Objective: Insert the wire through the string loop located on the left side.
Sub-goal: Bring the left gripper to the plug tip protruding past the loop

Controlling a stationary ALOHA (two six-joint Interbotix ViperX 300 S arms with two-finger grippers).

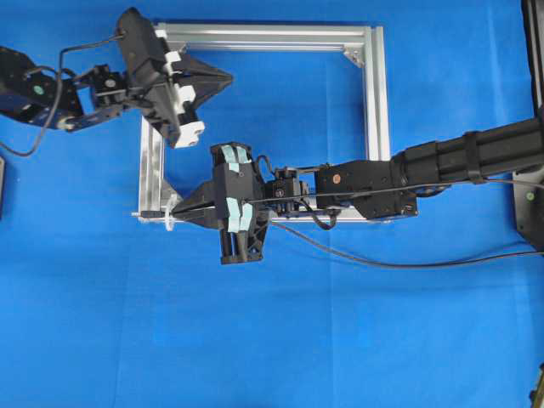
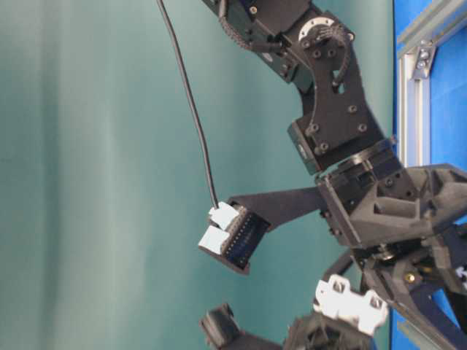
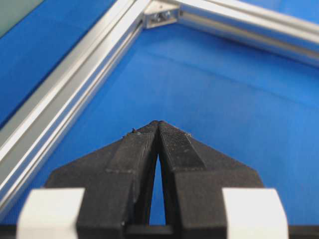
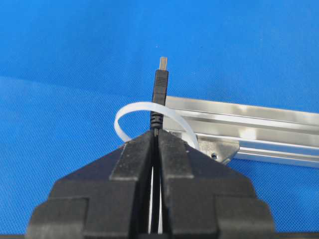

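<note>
Bench [image 1: 357,340]: covered with a plain blue sheet; it lies under both arms and carries the frame.
Frame [image 1: 374,102]: a square of silver aluminium bars lying flat on the bench. The left gripper is above its upper left part, and the right gripper is at its lower left corner. In the right wrist view one bar [image 4: 259,132] runs to the right, just behind the gripper tips.
Right arm [image 1: 459,161]: it reaches from the right edge across the lower bar of the frame.
Left arm [image 1: 51,89]: it enters from the upper left side.
Left gripper [image 1: 228,77]: fingers pressed together, nothing between them. Its tips point into the frame, and in the left wrist view [image 3: 158,122] blue sheet is in front of them.
Right gripper [image 4: 156,133]: fingers pressed together, pinching the wire just behind the plug.
Wire [image 1: 408,262]: a thin black cable; it runs back from the right gripper along the arm and curves over the bench below it.
Plug [image 4: 160,87]: it stands straight out in front of the right gripper tips, with the small silver end [image 4: 163,62] farthest away.
String loop [image 4: 130,110]: a whitish band, arched just before the right gripper tips. The plug crosses it, and the silver end is already beyond the band.
</note>
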